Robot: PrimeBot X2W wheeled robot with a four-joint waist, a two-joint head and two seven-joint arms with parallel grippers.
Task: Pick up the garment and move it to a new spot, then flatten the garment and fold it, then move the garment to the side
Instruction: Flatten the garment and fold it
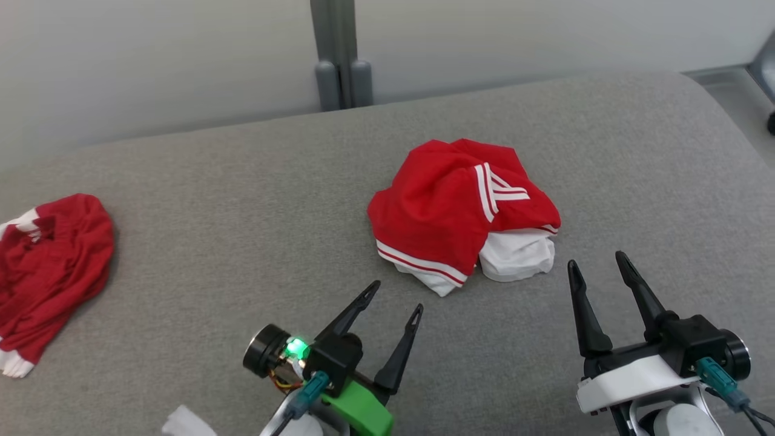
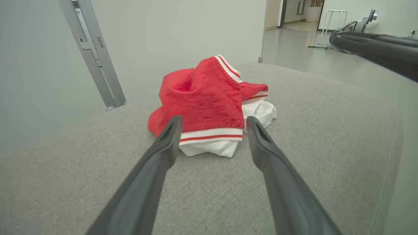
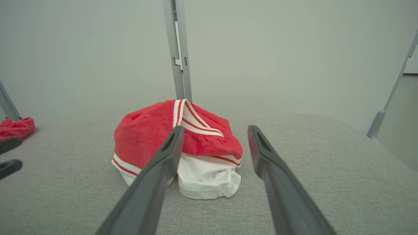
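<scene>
The garment [image 1: 463,212] sits bunched in a red mound on the grey cushion [image 1: 242,200], with white sleeve fabric spilling out on its near side and striped bands crossing the top. Nothing is lifted yet, so I read this as the approach to the very first pick. The left gripper [image 1: 396,296] hovers just short of the garment's near-left edge, fingers spread wide and empty. The right gripper [image 1: 596,259] hangs off the garment's near-right edge, just as wide and also empty. Both point in at the heap, one from each flank. That looks a sensible setup for a floppy bundle that likely needs two holds to come up without dragging.

Now the views. The head camera gives the layout: a smaller red garment [image 1: 51,266] lies well off to the garment's left, and a grey post [image 1: 340,54] rises beyond the garment. The left wrist camera gets down low and shows a striped band and a white fold framed between its fingertips, and how high the mound stands. The right wrist camera shows the white sleeve bulging out from under the red, with the left gripper's tips off to the garment's left.
</scene>
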